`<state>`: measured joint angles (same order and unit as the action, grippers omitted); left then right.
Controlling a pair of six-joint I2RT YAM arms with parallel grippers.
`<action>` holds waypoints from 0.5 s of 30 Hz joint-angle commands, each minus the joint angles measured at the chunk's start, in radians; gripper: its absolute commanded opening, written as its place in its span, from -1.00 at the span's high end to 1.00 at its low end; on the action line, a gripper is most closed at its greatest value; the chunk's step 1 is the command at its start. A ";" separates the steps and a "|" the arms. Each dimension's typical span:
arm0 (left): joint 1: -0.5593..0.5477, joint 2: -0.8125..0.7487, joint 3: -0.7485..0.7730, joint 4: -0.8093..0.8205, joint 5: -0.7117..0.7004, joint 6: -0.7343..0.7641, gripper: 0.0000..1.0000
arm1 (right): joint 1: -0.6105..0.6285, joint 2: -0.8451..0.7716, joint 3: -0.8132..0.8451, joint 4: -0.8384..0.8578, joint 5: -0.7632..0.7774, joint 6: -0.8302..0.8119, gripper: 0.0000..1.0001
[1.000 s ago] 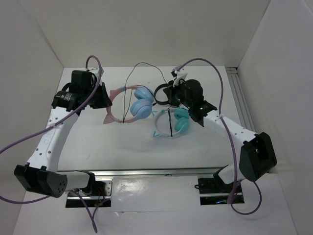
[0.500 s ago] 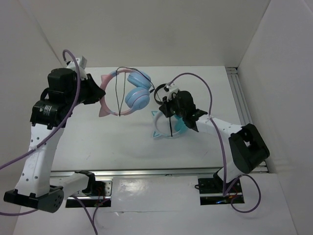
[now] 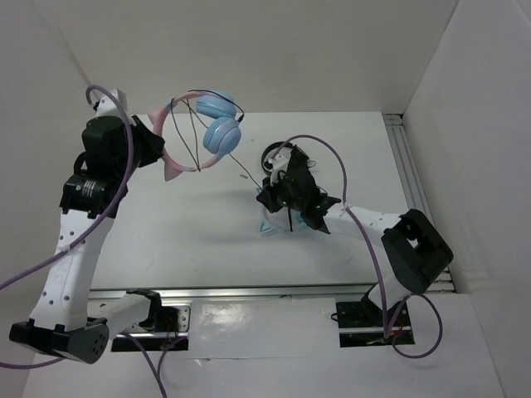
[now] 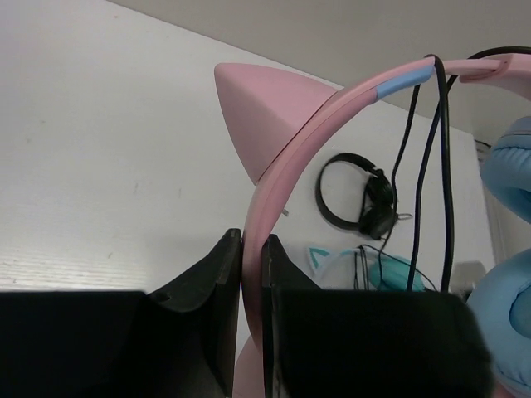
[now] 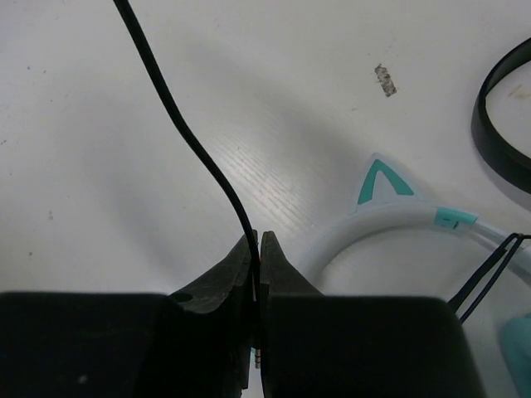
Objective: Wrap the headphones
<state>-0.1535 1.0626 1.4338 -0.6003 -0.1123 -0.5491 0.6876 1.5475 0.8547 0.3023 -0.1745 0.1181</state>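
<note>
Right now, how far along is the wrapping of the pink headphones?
Done: the left gripper holds the headphones off the table by the band, and two strands of cable cross it. In hand: the right gripper pinches the cable. Left: winding the slack.

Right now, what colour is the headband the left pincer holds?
Pink headband, clearest in left wrist view.

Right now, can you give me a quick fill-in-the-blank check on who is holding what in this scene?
1. The left claw grips the headphones by their ____ headband.
2. The right claw is shut on the thin dark ____.
3. The all-black pair lies on the ____.
Missing words: pink; cable; table.
</note>
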 commanded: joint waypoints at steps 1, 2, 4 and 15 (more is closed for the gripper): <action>0.045 0.039 0.054 0.117 -0.101 -0.029 1.00 | 0.027 -0.015 -0.025 0.067 0.032 0.028 1.00; 0.045 0.048 0.042 0.117 -0.143 -0.050 1.00 | 0.027 -0.015 -0.034 0.076 0.032 0.028 1.00; 0.060 0.059 0.030 0.117 -0.188 -0.098 1.00 | 0.058 -0.015 -0.034 0.077 0.003 0.051 1.00; 0.080 0.137 -0.033 0.168 -0.441 -0.166 1.00 | 0.256 -0.090 -0.045 0.045 0.104 0.080 1.00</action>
<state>-0.0925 1.1904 1.3914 -0.6056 -0.4263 -0.6346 0.9016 1.5127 0.8055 0.3523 -0.1204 0.1833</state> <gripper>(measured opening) 0.230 0.077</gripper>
